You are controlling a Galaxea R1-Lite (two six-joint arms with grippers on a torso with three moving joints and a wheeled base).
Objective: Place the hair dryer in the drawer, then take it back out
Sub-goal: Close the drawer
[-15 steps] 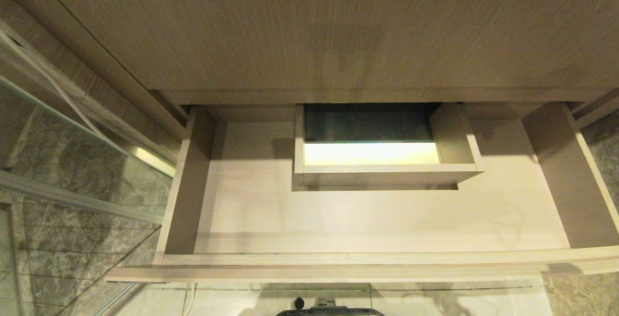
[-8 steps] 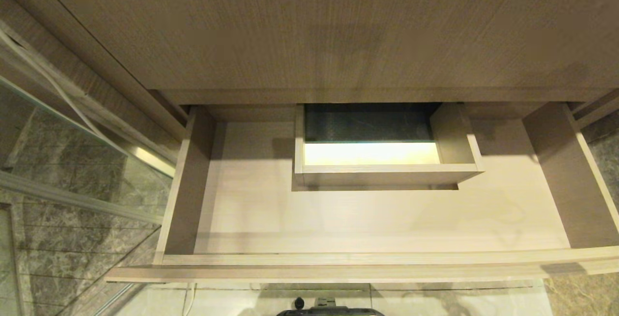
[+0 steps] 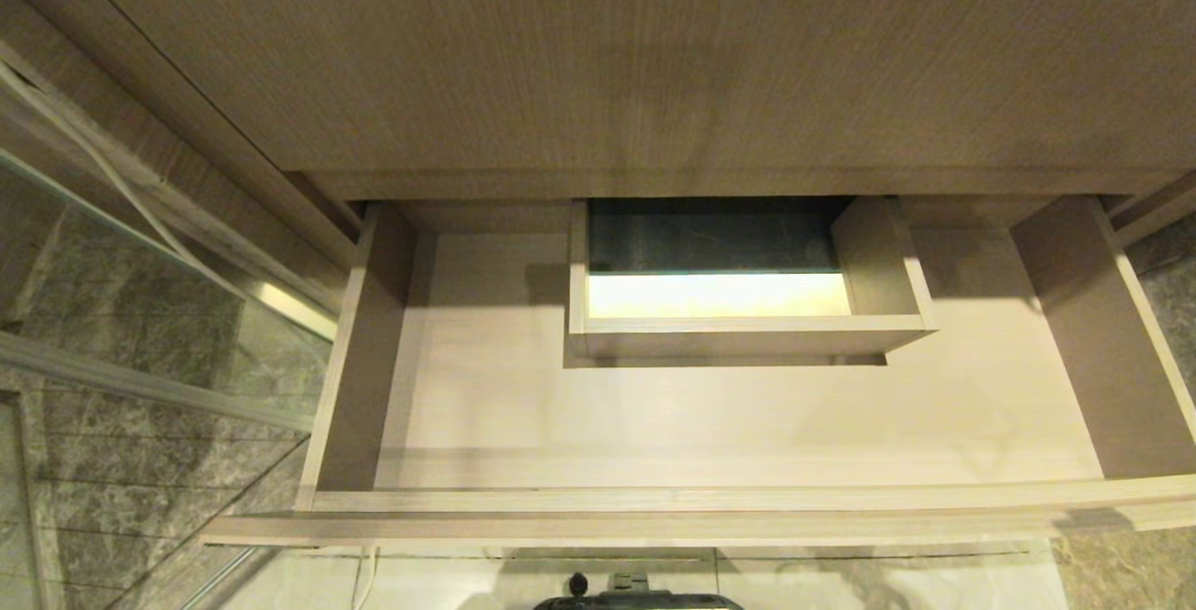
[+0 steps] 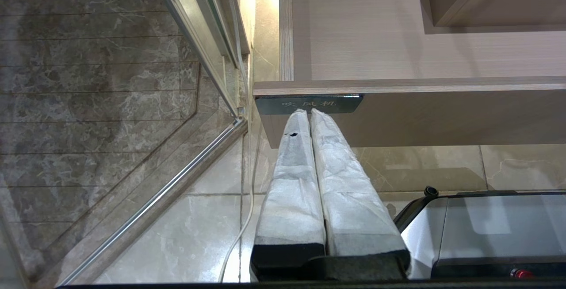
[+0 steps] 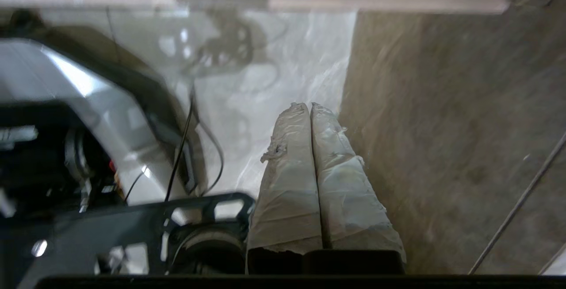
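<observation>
The drawer (image 3: 654, 502) is pulled out wide and its pale wood-grain floor is bare. A boxed cut-out (image 3: 747, 335) stands in its middle back. The hair dryer is out of view. Neither arm shows in the head view. My left gripper (image 4: 308, 111) is shut with nothing in it, low in front of the drawer's front panel (image 4: 442, 116), its tips by a dark label plate (image 4: 309, 103). My right gripper (image 5: 308, 105) is shut and empty, hanging over the floor beside my base (image 5: 88, 103), below a blurred pale edge.
A glass partition with a metal frame (image 3: 140, 311) and marble tiles stand to the left of the drawer. The cabinet front (image 3: 654, 59) rises behind it. A thin white cord (image 4: 247, 200) runs down to the floor by the drawer's left corner. My base (image 3: 635, 601) sits under the drawer's front.
A faint shadow on the right of the drawer's floor has faded. Nothing in the drawer has moved.
</observation>
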